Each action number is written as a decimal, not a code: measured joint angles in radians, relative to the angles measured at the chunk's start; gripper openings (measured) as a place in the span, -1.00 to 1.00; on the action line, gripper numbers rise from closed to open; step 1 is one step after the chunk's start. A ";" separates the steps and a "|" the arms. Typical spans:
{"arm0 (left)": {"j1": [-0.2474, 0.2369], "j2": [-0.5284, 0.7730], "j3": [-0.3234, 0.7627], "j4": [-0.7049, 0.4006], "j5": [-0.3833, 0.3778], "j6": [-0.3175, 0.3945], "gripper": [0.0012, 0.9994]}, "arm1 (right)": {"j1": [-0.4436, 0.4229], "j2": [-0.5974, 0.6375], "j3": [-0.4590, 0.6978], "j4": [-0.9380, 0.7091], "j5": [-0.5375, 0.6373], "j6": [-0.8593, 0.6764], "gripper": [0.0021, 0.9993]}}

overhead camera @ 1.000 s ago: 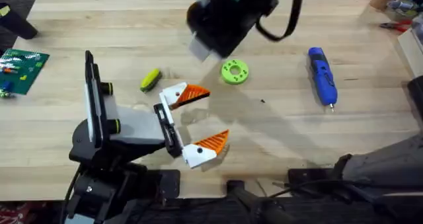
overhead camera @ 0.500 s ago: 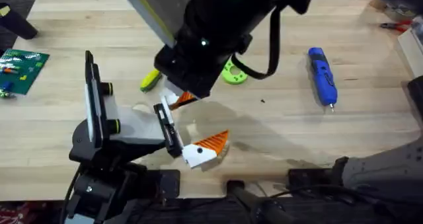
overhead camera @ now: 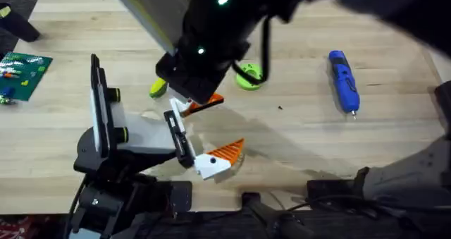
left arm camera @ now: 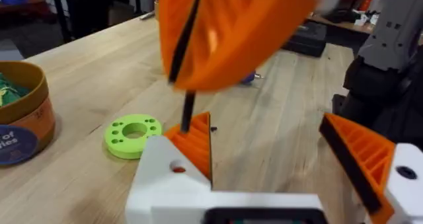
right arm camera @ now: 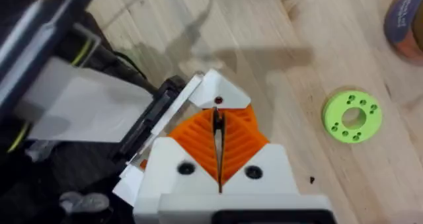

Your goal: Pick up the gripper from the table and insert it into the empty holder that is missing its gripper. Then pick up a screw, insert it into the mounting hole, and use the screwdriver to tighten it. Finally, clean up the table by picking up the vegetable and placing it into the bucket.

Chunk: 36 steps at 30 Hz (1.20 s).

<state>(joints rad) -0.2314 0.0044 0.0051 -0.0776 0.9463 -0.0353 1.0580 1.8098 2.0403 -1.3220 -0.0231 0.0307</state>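
I am watching the right arm (overhead camera: 211, 34) swinging down from the top centre of the overhead frame toward centre-left; a second ago it was leaving the green disc (overhead camera: 248, 75) and the vegetable (overhead camera: 159, 87) uncovered, and now it is hanging over part of both and over the upper finger of the left gripper (overhead camera: 211, 130); the left gripper is not moving, its fingers spread wide apart and holding nothing; the right gripper (right arm camera: 218, 145) is keeping its orange pads pressed together, with a thin dark sliver between them that I cannot identify; I am reading this as the two hands meeting for the mounting step, not the clean-up; the screwdriver (overhead camera: 344, 80) is lying untouched at the upper right, well apart, and the bucket (left arm camera: 23, 125) is standing near the disc; open table (overhead camera: 296, 147) is stretching to the right of centre, while the left half is getting crowded, with a green circuit board (overhead camera: 25, 73) near the left edge.
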 joint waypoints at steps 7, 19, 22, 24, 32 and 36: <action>0.000 0.000 0.000 0.000 0.000 0.000 0.97 | 0.000 0.059 0.000 0.000 0.000 0.000 -0.99; 0.000 0.000 0.000 0.000 0.000 0.000 0.97 | 0.000 0.059 0.000 -0.018 0.025 0.007 -0.99; 0.000 0.000 0.000 0.000 0.000 0.000 0.97 | 0.000 0.059 0.000 -0.018 0.029 0.007 -0.99; 0.000 0.000 0.000 0.000 0.000 0.000 0.97 | 0.000 0.060 0.000 -0.018 0.030 0.007 -0.99; 0.000 0.000 0.000 0.000 0.000 0.000 0.97 | -0.001 0.060 0.000 -0.004 0.014 0.007 -0.99; 0.000 0.000 0.000 0.000 0.000 0.000 0.97 | -0.001 0.059 0.000 -0.002 -0.001 0.007 -0.99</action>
<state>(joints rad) -0.2314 0.0044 0.0051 -0.0778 0.9463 -0.0349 1.0573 1.8693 2.0403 -1.3242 -0.0237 0.0376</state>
